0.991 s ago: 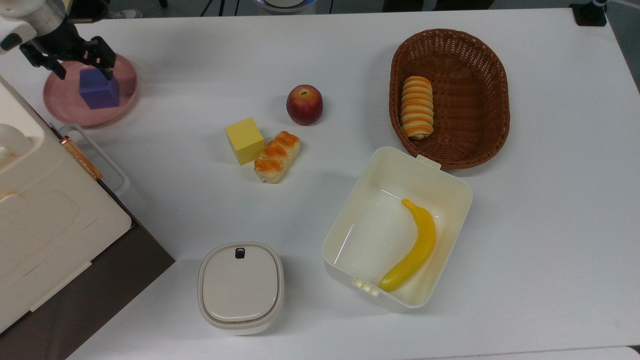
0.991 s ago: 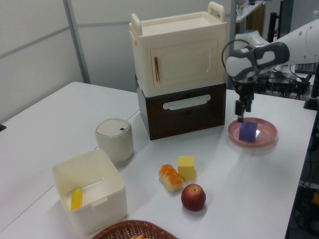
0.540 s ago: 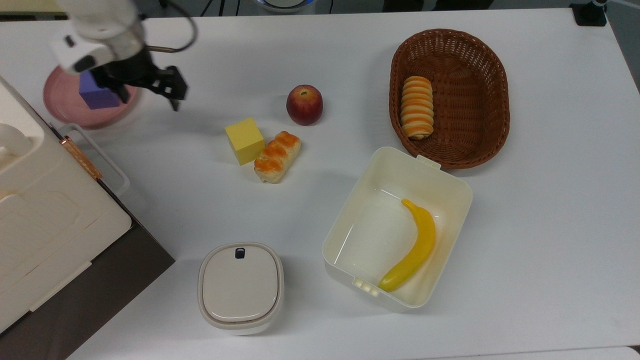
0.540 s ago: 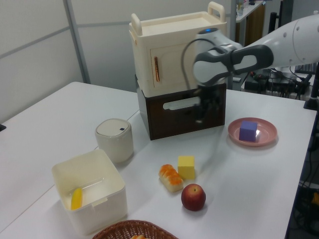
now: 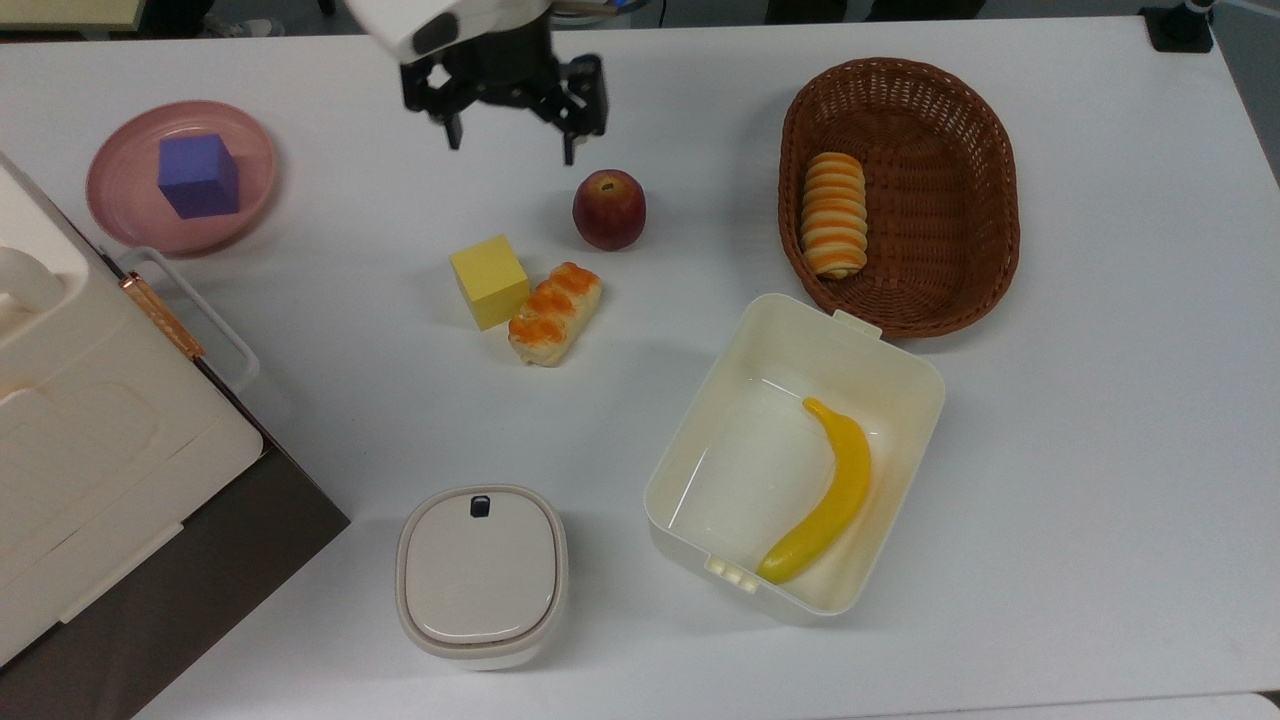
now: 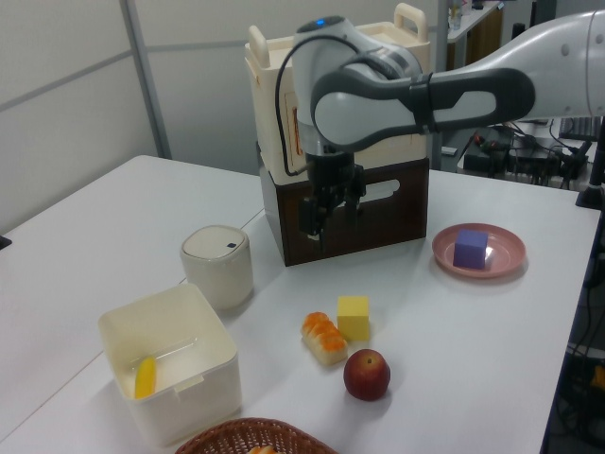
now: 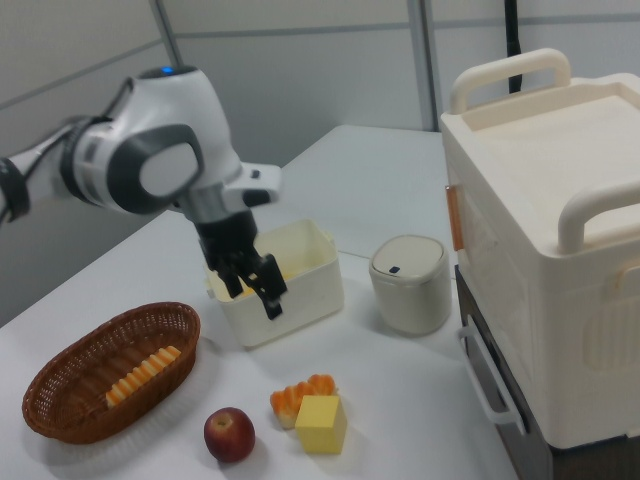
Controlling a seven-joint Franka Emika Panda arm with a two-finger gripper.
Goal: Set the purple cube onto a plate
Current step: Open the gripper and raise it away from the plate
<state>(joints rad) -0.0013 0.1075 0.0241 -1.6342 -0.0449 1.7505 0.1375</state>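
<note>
Purple cube point(image 5: 198, 176): sits on the plate, nothing gripping it
Plate point(image 5: 120, 205): pink, near the top view's left edge, just beside the cream cabinet point(image 5: 90, 420)
Gripper point(image 5: 510, 152): fingers spread apart, holding nothing, raised over the table point(image 5: 1100, 450) just beside the apple point(image 5: 608, 209), well apart from the plate
Yellow cube point(image 5: 488, 281): touching the bread roll point(image 5: 553, 312)
Basket point(image 5: 950, 290): wicker, one striped pastry point(image 5: 834, 213) inside
Open box point(image 5: 900, 370): cream, banana point(image 5: 824, 495) inside
Lidded pot point(image 5: 481, 577): near the cabinet
</note>
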